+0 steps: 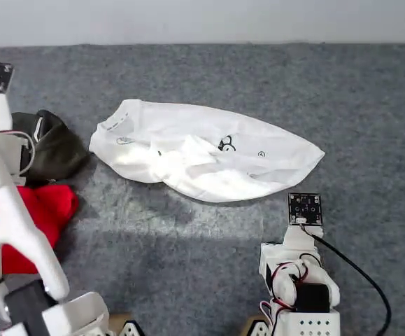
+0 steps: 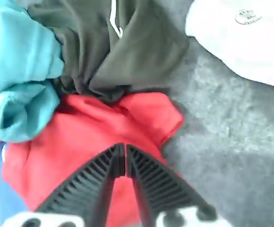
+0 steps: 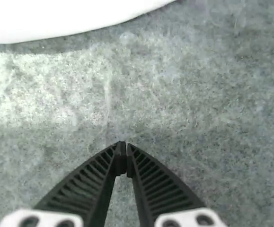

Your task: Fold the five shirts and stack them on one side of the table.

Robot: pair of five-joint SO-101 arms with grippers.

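A crumpled white shirt lies in the middle of the grey table. At the left lies a pile: a dark olive shirt, a red shirt, a teal shirt and a bit of blue cloth. My left gripper is shut and hovers over the red shirt, with no cloth between its fingers. The dark olive shirt lies just beyond it. My right gripper is shut over bare felt, a short way from the white shirt's edge.
Grey felt covers the table, with open room at the right and near the front middle. The left arm's white body overlaps part of the pile. The right arm's base stands at the front edge, a black cable trailing beside it.
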